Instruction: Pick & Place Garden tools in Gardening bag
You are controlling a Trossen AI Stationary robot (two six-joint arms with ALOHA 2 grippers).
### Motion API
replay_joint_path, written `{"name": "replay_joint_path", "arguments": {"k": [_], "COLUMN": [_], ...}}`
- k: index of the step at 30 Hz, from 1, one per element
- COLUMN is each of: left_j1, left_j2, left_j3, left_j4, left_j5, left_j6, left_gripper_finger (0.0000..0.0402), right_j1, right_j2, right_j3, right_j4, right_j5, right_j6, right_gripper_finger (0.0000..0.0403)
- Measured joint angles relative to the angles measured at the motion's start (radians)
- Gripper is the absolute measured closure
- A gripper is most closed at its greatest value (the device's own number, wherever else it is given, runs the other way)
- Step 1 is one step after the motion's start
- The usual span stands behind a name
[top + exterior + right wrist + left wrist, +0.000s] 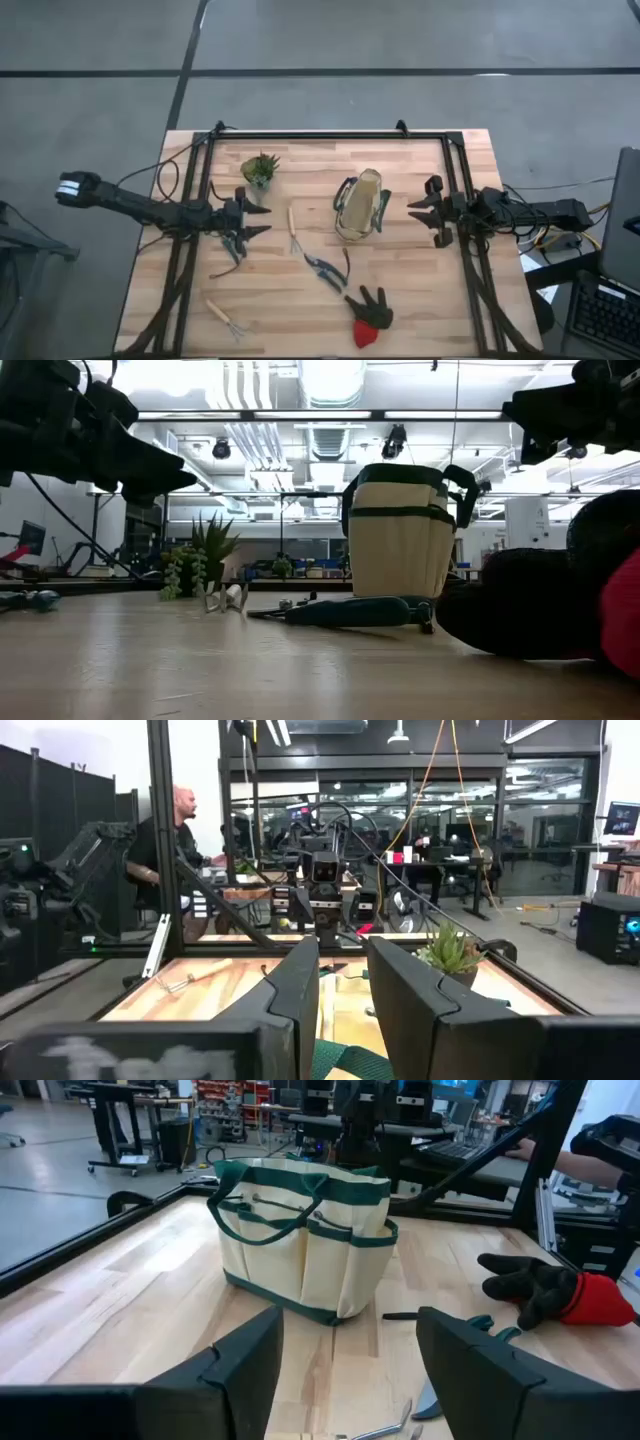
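Currently the left hand (258,218) is held open and empty; the fork (293,231) just ahead should be approached squarely.

Small spiky plant (260,168) on wooden table (420,290)

Bag (361,204) mid-table — plant (260,169) left, shears (327,269) and glove (370,312) nearer.

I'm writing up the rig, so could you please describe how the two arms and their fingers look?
Both arms are dark, slim and jointed. The left arm has a white-striped block at its outer end; the right arm trails cables. The left gripper and right gripper have dark, blocky, angular fingers.
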Motion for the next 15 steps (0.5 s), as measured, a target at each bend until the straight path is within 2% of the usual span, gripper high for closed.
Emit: {"name": "replay_joint_path", "arguments": {"k": [6,15], "left_j1": [0.000,0.000], "left_j2": [0.000,0.000], "left_j3": [0.000,0.000], "left_j4": [0.000,0.000], "left_j5": [0.000,0.000], "left_j6": [0.000,0.000], "left_gripper_finger": [0.0168,0.0168], "right_j1": [0.000,0.000], "right_j2": [0.000,0.000], "right_j3": [0.000,0.000], "right_j4": [0.000,0.000], "right_j5": [0.000,0.000], "right_j6": [0.000,-0.001], "right_gripper_finger": [0.0312,0.0328]}}
